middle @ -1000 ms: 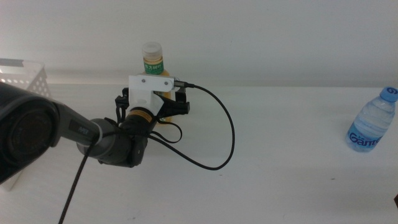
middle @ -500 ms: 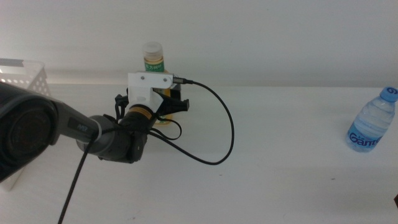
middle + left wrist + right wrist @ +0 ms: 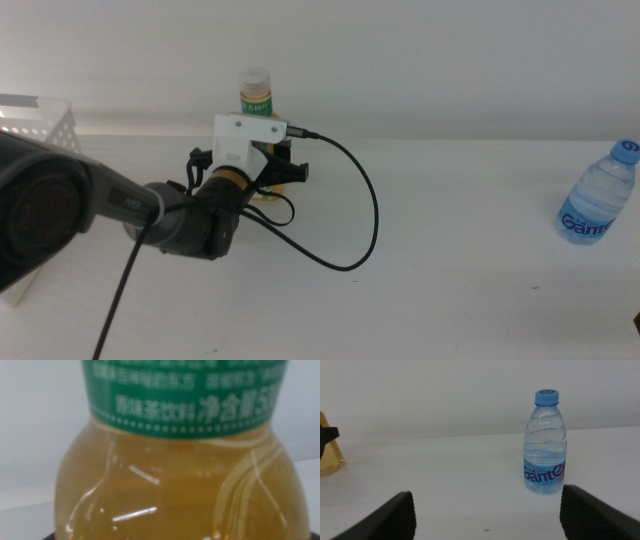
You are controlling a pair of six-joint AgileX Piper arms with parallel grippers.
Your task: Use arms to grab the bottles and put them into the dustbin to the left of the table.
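The yellow tea bottle (image 3: 256, 100) is standing upright at the far side of the table (image 3: 450, 270), and everything else is best placed from it. The left gripper (image 3: 268, 178) is reaching in from the dustbin side and sitting right against the bottle's lower body, with its white camera bracket (image 3: 244, 143) covering the middle of the bottle so that only the white cap and a band of green label are showing above it. In the left wrist view the tea bottle (image 3: 175, 485) is filling nearly the whole picture, amber liquid below the green label, and the jaws themselves are not showing clearly, so whether they are clamping the bottle or only flanking it cannot be told. A black cable (image 3: 350, 215) is looping from the bracket down over the table on the water bottle's side of the tea bottle. The dustbin (image 3: 35, 120) is sitting well apart from the tea bottle, at the table's edge behind the left arm. The water bottle (image 3: 598, 195) is standing upright far from the tea bottle on the opposite side. The right gripper (image 3: 487, 512) is waiting near that water bottle (image 3: 545, 445), its jaws spread wide with nothing between them.
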